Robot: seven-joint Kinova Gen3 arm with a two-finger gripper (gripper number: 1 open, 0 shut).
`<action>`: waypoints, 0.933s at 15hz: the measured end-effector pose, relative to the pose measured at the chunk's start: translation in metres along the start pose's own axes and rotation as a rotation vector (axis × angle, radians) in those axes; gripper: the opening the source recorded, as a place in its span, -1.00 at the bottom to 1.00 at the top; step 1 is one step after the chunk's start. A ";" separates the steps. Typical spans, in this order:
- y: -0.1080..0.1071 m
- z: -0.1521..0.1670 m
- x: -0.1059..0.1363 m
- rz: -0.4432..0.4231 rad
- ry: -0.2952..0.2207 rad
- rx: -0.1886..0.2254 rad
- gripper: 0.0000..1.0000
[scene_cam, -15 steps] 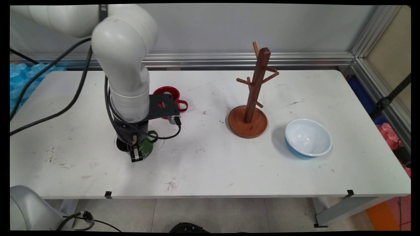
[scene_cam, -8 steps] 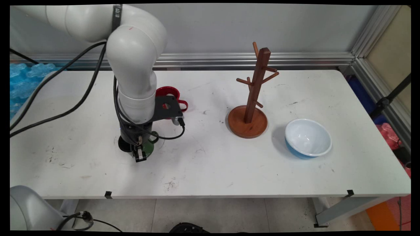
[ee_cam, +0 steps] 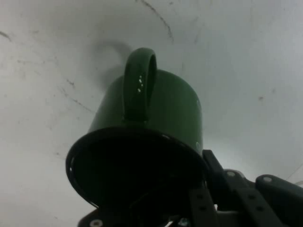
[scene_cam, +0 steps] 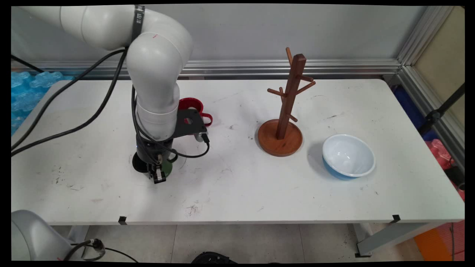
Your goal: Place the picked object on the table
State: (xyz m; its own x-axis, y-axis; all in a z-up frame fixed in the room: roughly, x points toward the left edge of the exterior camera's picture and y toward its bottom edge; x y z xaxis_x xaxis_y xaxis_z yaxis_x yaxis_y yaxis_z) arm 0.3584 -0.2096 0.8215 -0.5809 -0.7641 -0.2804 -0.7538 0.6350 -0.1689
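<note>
Green mug (ee_cam: pixel 156 111) at the gripper (scene_cam: pixel 159 177): glossy enamel-like finish, smooth, with a black rim. Gripper linkage: matt black, screw heads visible. Table (scene_cam: pixel 237 185) beneath the hand: matt white, scuffed and marked. Mug tree (scene_cam: pixel 285 107), well to the hand's side: smooth varnished wood. Bowl (scene_cam: pixel 348 155) beyond it: glossy, white inside, blue outside.

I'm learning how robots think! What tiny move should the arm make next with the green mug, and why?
Probably opening the fingers to let go of the mug. The gripper seems to pinch the green mug by its rim only, right down at the table, so letting go looks safe. The red mug stands close behind, so swinging sideways now might bump it.
</note>
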 end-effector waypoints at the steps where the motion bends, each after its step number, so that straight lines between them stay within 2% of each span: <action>1: 0.000 0.000 0.000 -0.003 -0.002 0.000 -1.00; 8: 0.001 0.003 0.002 -0.020 -0.018 -0.005 -1.00; 9: 0.001 0.003 0.003 -0.023 -0.020 -0.006 1.00; 14: 0.002 0.005 0.006 -0.043 -0.017 -0.011 1.00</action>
State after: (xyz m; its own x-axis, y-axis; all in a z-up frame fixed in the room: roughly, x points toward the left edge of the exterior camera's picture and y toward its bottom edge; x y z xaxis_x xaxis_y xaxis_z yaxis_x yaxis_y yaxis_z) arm 0.3550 -0.2118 0.8147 -0.5429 -0.7883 -0.2896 -0.7811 0.6006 -0.1706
